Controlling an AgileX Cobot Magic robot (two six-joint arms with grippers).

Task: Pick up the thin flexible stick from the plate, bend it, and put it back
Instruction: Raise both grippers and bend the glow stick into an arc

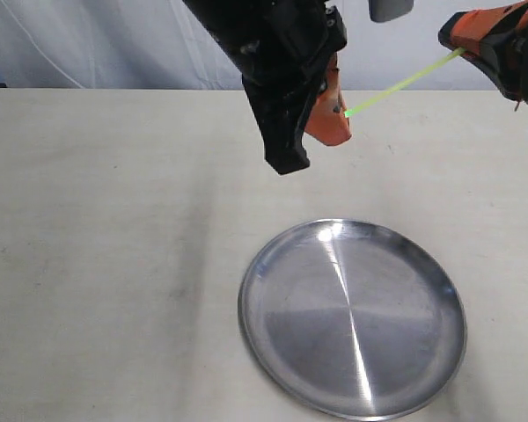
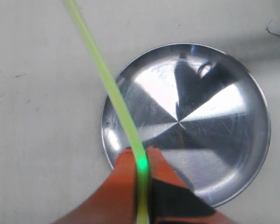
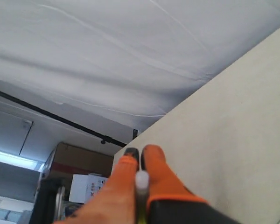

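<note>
The tabletop (image 1: 114,246) around me is pale and bare-looking, with a white cloth backdrop (image 1: 88,44) hanging behind its far edge. The plate (image 1: 352,316) lies flat on the table near the front, its silver face throwing back glare. A dark grey thing (image 1: 392,9) pokes in at the top of the exterior view; I cannot tell what it is. Past the cloth, my right wrist camera catches a cardboard box (image 3: 79,163) and a black bar (image 3: 46,112).

The thin flexible stick (image 1: 403,83) is up in the air, well apart from the plate and beyond its far rim. It runs straight between my two grippers, rising from the left one to the right one. Nothing lies between the stick and the plate below.

My left gripper (image 1: 334,119) hangs above the table with its fingers pointing down and a little toward the right. The fingers (image 2: 126,172) are pressed together on one end of the stick, which shoots out past them over the plate's edge in the left wrist view. My right gripper (image 1: 458,40) sits higher, reaching in from the right edge, tilted toward the left one. Its orange fingers (image 3: 156,172) are pinched on the stick's pale tip (image 3: 141,179), which just peeks out between them.
</note>
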